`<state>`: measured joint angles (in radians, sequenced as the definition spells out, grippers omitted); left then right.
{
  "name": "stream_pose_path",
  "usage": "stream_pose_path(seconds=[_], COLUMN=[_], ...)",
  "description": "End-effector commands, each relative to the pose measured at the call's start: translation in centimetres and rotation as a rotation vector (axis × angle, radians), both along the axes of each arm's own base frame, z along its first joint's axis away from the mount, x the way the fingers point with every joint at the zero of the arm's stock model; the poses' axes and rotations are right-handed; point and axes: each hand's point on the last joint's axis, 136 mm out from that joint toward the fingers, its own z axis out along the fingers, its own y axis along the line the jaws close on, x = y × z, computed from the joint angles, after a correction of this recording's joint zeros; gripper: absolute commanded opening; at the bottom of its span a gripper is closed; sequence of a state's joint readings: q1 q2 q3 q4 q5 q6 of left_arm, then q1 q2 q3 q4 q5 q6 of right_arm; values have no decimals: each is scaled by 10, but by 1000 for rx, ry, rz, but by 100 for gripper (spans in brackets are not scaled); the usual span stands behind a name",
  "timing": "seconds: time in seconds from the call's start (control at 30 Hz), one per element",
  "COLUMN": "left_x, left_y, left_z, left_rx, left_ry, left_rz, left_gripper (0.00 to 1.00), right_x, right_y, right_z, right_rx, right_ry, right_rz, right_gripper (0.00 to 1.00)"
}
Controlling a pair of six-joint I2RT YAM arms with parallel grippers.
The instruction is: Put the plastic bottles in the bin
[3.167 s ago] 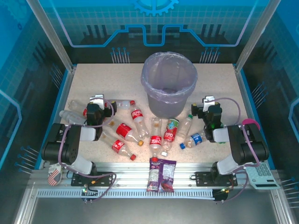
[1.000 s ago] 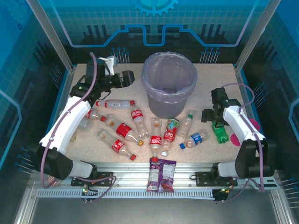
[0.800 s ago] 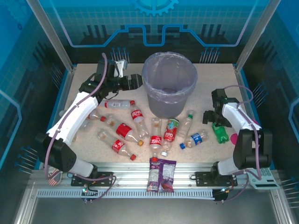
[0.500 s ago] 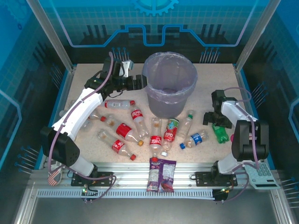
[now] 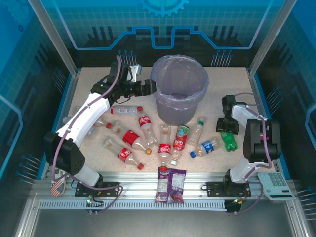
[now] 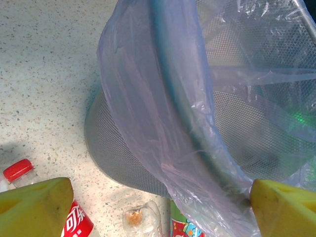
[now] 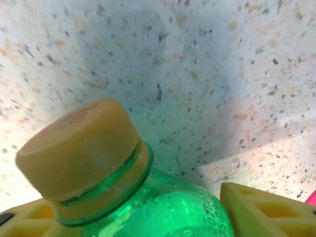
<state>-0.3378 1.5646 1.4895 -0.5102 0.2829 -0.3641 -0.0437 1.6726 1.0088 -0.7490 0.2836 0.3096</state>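
The bin [image 5: 178, 91], grey mesh lined with a lilac bag, stands at the back middle of the table. My left gripper [image 5: 149, 88] hangs open at its left rim. In the left wrist view the yellow fingertips [image 6: 34, 207] straddle the bin's rim [image 6: 197, 143] with nothing held. Several plastic bottles [image 5: 131, 137] lie in front of the bin. A green bottle [image 5: 229, 141] with a yellow cap [image 7: 79, 148] lies at the right. My right gripper [image 5: 228, 127] is down on it, with its fingers [image 7: 266, 210] closing in on both sides of the bottle's shoulder [image 7: 163, 212].
A purple snack packet [image 5: 170, 185] lies at the near edge. A calculator [image 5: 276, 185] sits at the near right corner. Red-labelled bottles [image 6: 76, 222] and a clear one [image 6: 143, 219] lie by the bin's base [image 6: 113, 153]. Glass walls surround the table.
My left arm has swung right until its gripper reached the bin's left rim. My right gripper has sunk onto the green bottle and its fingers are closing in on it.
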Motion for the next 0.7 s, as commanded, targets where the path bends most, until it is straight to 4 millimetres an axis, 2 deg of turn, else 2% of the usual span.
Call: stream_pose_path(seconds=[0.0,0.1,0.2,0.3,0.47,0.53,0.67], left_x=[-6,-6,-7,-7,-9,-8,-8], left_y=[-5,-5,-5,-6,-6,-7,-8], left_z=[1,0,-1,0,2,1,1], left_rx=[-10,-8,-9,-13,-20,-21,-37], left_ry=[-13,-17,-17,-18,-27,-26,-17], left_rz=[-34,-38,-43,-44,-48,-49,-49], left_gripper=[94,95,95,96,95,95,96], right_x=[12,18,23,31,41,41,43], right_y=[5,10,17,29,59,71,94], right_z=[26,49,85,137,252,287,341], right_rx=[6,21,40,108,275,318,342], right_ry=[-73,-146,-238,-392,-699,-765,-854], right_rz=[13,25,35,57,121,157,242], right_gripper=[57,52,52,52,52,52,52])
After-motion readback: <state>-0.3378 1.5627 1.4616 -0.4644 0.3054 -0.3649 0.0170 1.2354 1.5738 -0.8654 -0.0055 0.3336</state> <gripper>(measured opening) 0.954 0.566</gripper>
